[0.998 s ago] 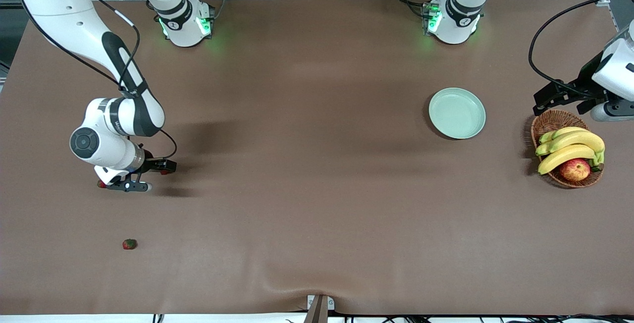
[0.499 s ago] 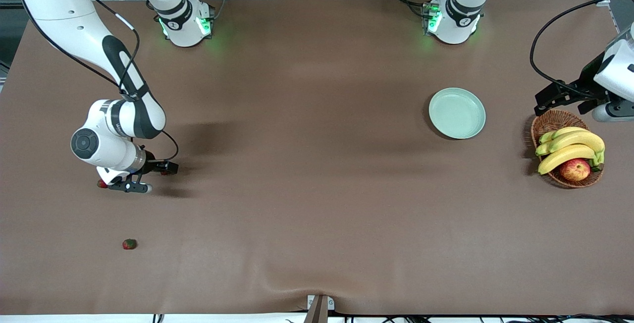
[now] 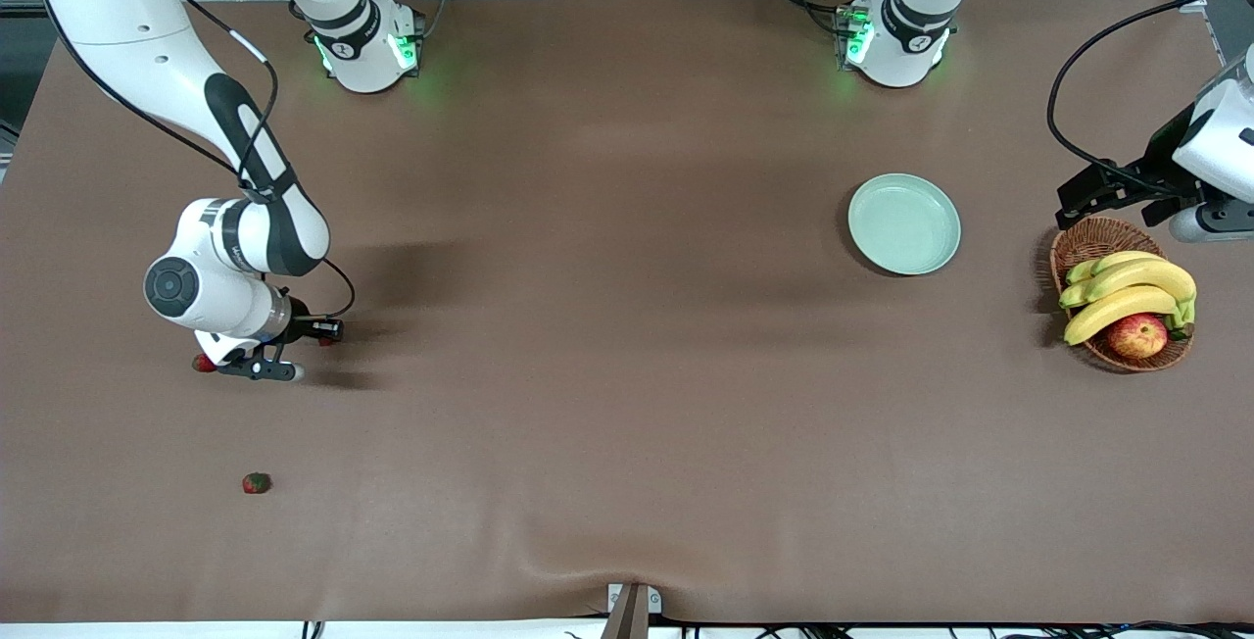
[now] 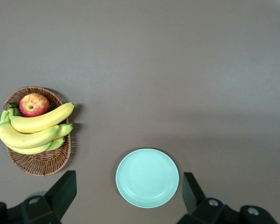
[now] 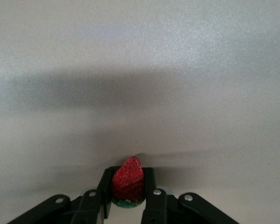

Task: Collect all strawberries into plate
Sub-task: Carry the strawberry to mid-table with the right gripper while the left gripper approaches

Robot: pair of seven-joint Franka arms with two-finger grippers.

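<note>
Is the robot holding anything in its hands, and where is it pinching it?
The right hand pinches a strawberry by its sides, near the green cap, tip pointing out. The left hand, open above the plate, holds nothing.

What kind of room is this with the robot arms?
Probably a robot lab: two white arms bolted along a brown table, cables and metal racks at its edge, and test props, a basket of fruit and a plate.
</note>
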